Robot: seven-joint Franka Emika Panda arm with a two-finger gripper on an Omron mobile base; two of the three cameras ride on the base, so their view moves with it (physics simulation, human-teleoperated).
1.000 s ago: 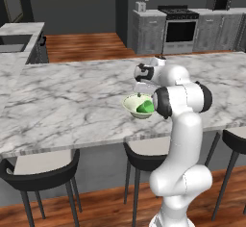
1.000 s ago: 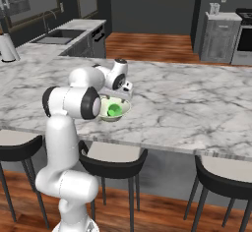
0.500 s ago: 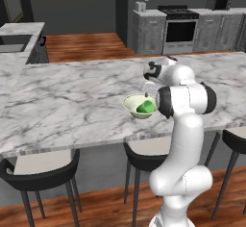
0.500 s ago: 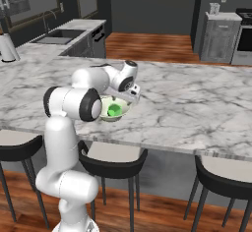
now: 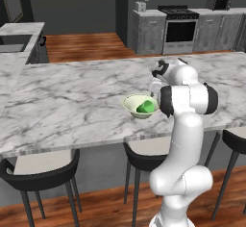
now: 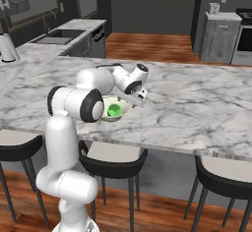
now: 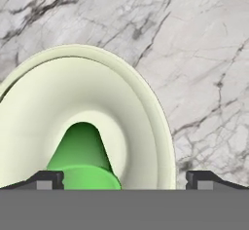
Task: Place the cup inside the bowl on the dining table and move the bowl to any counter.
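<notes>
The pale cream-green bowl stands near the front edge of the marble dining table. The bright green cup lies on its side inside the bowl. My gripper hovers just above the bowl's right rim, pointing down. It is open, with one fingertip over the bowl's inside by the cup and the other past the rim. Nothing is held between the fingers.
Dark round-backed stools stand under the table's near edge. Across the wooden floor a marble counter over grey cabinets sits beside a stove. A sink counter with a paper towel roll lies to the left.
My hand has drifted to the right across the bowl, from above the cup toward the right rim. The cup and the bowl have stayed where they were.
</notes>
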